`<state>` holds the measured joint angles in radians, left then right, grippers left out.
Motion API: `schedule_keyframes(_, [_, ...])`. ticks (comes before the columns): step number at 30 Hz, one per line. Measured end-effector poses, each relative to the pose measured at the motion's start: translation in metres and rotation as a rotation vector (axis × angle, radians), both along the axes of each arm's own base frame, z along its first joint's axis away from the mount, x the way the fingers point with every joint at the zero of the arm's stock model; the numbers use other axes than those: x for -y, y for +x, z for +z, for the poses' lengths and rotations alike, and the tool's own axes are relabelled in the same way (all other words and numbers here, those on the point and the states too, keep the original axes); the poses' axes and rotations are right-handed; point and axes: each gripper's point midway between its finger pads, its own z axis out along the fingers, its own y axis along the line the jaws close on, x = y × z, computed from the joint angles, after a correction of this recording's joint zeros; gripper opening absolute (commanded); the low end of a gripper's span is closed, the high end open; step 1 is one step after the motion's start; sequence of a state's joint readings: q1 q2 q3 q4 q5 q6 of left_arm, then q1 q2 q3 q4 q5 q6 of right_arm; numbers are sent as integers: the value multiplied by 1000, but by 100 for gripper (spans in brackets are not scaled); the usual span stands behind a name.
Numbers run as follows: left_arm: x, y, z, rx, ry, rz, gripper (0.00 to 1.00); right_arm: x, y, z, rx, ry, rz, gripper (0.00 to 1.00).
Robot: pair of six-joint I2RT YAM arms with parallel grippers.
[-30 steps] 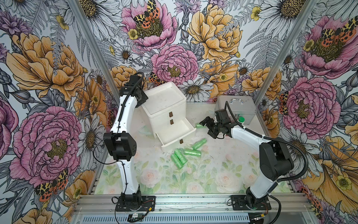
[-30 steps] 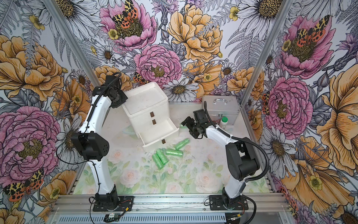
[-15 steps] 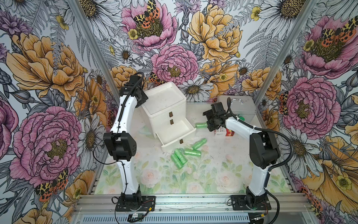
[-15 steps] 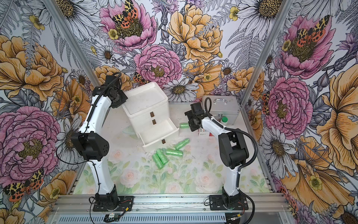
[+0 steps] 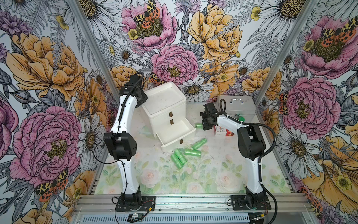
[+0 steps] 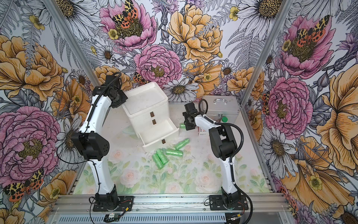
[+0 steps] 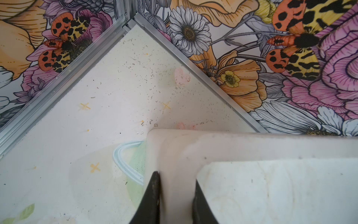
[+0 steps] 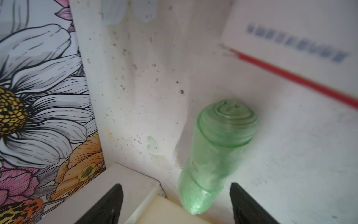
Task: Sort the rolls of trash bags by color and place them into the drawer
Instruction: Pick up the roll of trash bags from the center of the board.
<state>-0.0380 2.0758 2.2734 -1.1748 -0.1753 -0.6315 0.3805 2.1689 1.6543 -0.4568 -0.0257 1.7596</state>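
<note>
Worktop [image 5: 213, 172]: pale floral surface carrying everything, walled by flowered panels.
Drawer unit [image 5: 164, 104]: white, three tiers, standing at the back, turned at an angle.
Metal case [image 5: 236, 108]: silver, closed, in the back corner on the right arm's side.
Bottom drawer [image 5: 172, 146]: pulled out toward the front.
Left claw [image 7: 175, 177]: clenched on the raised rim at a top corner of the drawer unit, one finger on each side of it.
Right claw [image 8: 175, 185]: released, fingers spread wide on either side of one roll, touching neither side of it.
Carton [image 5: 222, 131]: red and white, lying just to the right of the right claw.
Four green rolls [image 5: 192, 152]: lying loose on the worktop just in front of the bottom drawer, two of them side by side.
Lone green roll [image 8: 219, 147]: on the worktop beside the drawer's corner, between the right claw's fingers.
</note>
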Motion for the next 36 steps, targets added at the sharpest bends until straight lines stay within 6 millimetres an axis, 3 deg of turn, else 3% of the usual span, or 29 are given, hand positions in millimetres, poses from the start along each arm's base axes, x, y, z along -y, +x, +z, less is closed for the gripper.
schedule_keyframes(4, [0,0,-1,-1,0,0,0,1,-3,-17,-37,-10,-14,80])
schedule_keyframes(10, [0,0,0,-1,0,0,0,-1,6,-13,-22,-1,-23,63])
schedule_keyframes(19, [0,0,0,-1,0,-1,0,-2,4,-27,-48,-1,-30,44])
schedule_keyframes(22, [0,0,-1,-2,0,-1,0,-2,6,-29,-48,0,-33,34])
schedule_keyframes(24, [0,0,-1,-1,0,-1,0,-2,6,-29,-48,1,-34,19])
schedule_keyframes(26, [0,0,-1,-2,1,-1,0,-3,7,-29,-44,4,-35,12])
schedule_keyframes(32, [0,0,-2,-3,1,-2,0,-2,6,-27,-37,-2,-22,10])
schedule_keyframes(36, [0,0,-2,-3,1,-2,0,1,-8,-24,-40,-37,22,10])
